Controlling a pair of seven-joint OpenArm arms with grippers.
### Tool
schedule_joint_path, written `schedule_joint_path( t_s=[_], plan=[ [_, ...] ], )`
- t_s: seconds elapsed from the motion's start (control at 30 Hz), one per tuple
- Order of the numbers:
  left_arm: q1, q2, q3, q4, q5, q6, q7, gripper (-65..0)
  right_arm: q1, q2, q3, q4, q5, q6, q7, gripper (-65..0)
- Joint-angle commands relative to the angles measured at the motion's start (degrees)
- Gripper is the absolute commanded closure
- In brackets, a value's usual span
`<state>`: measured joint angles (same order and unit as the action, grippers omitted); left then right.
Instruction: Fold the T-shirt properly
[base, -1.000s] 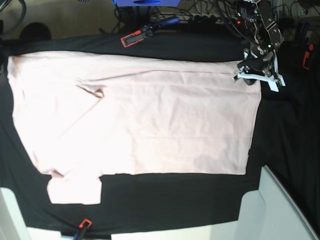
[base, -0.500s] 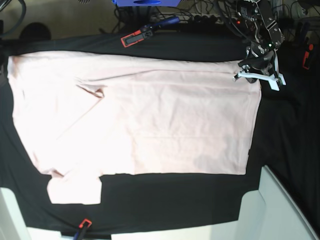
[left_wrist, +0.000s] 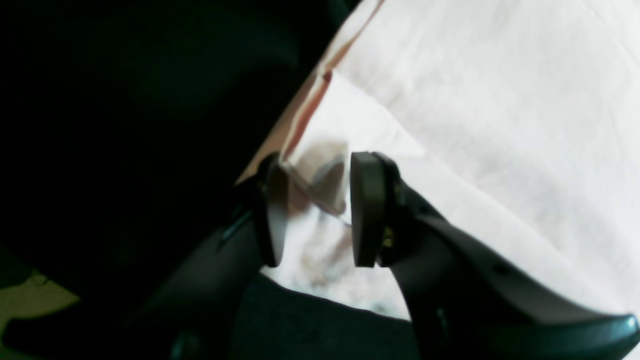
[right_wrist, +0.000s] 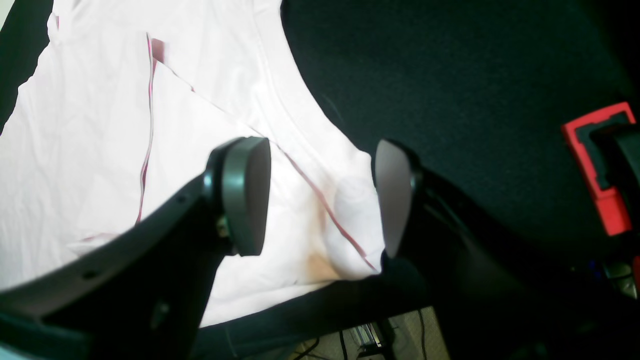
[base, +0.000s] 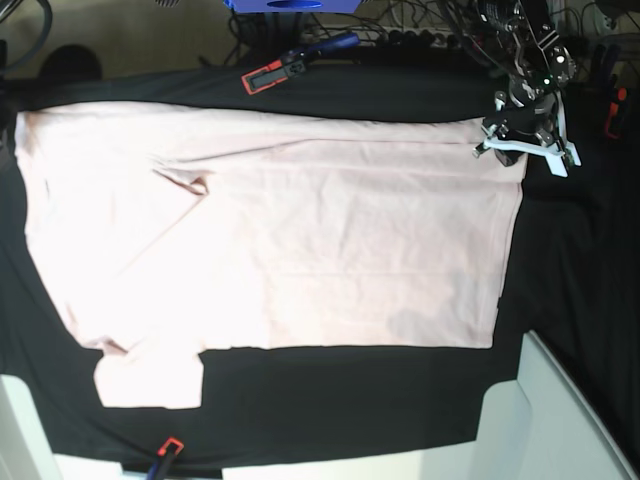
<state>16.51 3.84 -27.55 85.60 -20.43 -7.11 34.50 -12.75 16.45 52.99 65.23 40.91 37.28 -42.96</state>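
The pale pink T-shirt (base: 280, 240) lies spread flat, plain side up, on the black cloth (base: 350, 400), with one sleeve at the lower left. My left gripper (base: 520, 148) hovers at its upper right corner. In the left wrist view the left gripper (left_wrist: 320, 207) has its jaws apart. A small fold of the T-shirt (left_wrist: 475, 100) corner stands loose between them, unclamped. The right gripper (right_wrist: 320, 195) is open over a hemmed edge of the T-shirt (right_wrist: 90, 150), holding nothing. It does not show in the base view.
Red clamps pin the black cloth at the back (base: 265, 77), the front left (base: 165, 447) and the right (base: 613, 110); another red clamp (right_wrist: 597, 165) shows beside the right gripper. A white bin (base: 550, 420) stands at the front right. Cables lie behind the table.
The left gripper's jaws have parted, letting go of the shirt's upper right corner, and it has shifted slightly up and to the right. The shirt has stayed flat.
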Motion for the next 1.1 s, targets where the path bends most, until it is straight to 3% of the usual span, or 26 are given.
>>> schedule_joint_path(
  t_s=[0.0,0.07,0.17,0.8,0.97,1.07],
  plan=[
    [-0.21,-0.19,-0.01,0.68,-0.28,-0.05,-0.87,-21.0,0.05,1.35,0.24,0.75,0.90,0.48,0.98,-31.2],
    [-0.21,-0.19,0.25,0.95,-0.28,-0.05,-0.87,-18.0,0.05,1.35,0.24,0.75,0.90,0.48,0.98,-31.2],
    [-0.38,-0.19,0.34,0.86,-0.28,-0.05,-0.87,0.0,0.05,1.35,0.24,0.75,0.90,0.48,0.98,-31.2],
    [-10.84,1.48,-0.45,-4.50,-0.28,0.30,-1.23,0.0,0.05,1.27,0.15,0.75,0.90,0.48,0.98,-31.2],
    [-13.04,2.27,-6.60,-7.23,-0.28,0.30,-1.31,0.0,0.05,1.27,-0.46,0.75,0.90,0.48,0.89,-31.2],
    [-14.45,2.54,-9.86,-7.40,-0.28,0.30,-1.31,0.0,0.05,1.44,-4.95,0.92,0.90,0.48,1.33,-31.2]
  ],
)
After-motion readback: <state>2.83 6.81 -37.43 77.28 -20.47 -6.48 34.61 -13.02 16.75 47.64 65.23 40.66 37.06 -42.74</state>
